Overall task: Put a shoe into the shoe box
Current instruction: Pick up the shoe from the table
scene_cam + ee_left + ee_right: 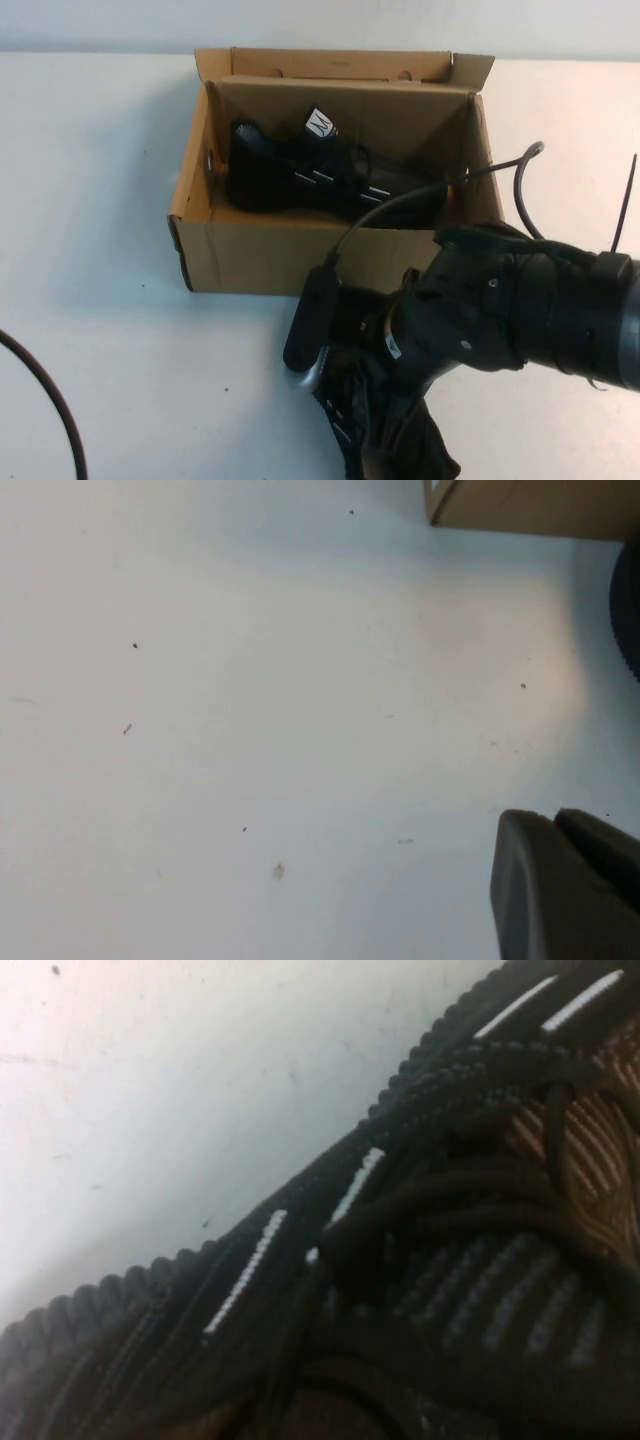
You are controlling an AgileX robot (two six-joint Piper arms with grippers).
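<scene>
High view: the plain brown corrugated cardboard shoe box (330,190) stood open on the white tabletop (100,200), lid flap folded back, with one black knit lace-up sneaker (320,180) already lying inside. A second, matching black sneaker (385,445) lay on the tabletop in front of the box, near the lower edge of the picture. The right end effector (345,400) was down on this outside sneaker, fingers pressed together, apparently pinching its upper; the exact contact was hidden by the arm.

Left wrist view: the left end effector (560,890), fingers pressed together and holding nothing, hung over bare tabletop, well apart from the box, only a corner of which showed.

Right wrist view: the outside sneaker's ridged sole edge, white dash marks and laces filled the picture at close range.

Assessment: grasp seemingly made; lifting, carrying and placing into the box remain.
</scene>
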